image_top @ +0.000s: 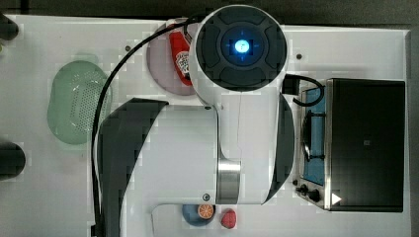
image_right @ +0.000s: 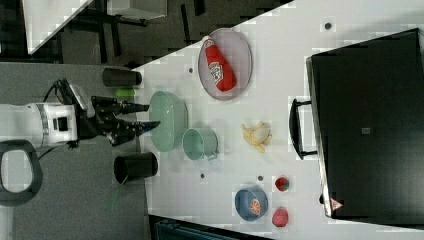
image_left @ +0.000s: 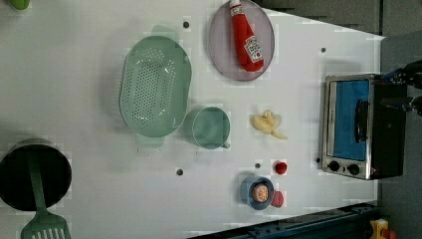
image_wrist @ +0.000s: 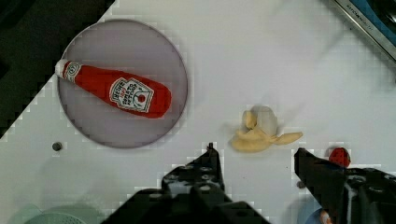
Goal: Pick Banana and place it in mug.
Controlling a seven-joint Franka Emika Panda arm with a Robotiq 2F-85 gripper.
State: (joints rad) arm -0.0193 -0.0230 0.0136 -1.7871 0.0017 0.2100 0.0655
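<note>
Claw wide open, holding nothing. Mug empty; banana on white tabletop; ketchup on plate.

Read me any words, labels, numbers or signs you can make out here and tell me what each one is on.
Ketchup bottle: a label with lettering, too blurred to read.
Toaster oven: a small mark on top, unreadable; a white triangle sign at one corner, its content unreadable.
No other text shows.
</note>
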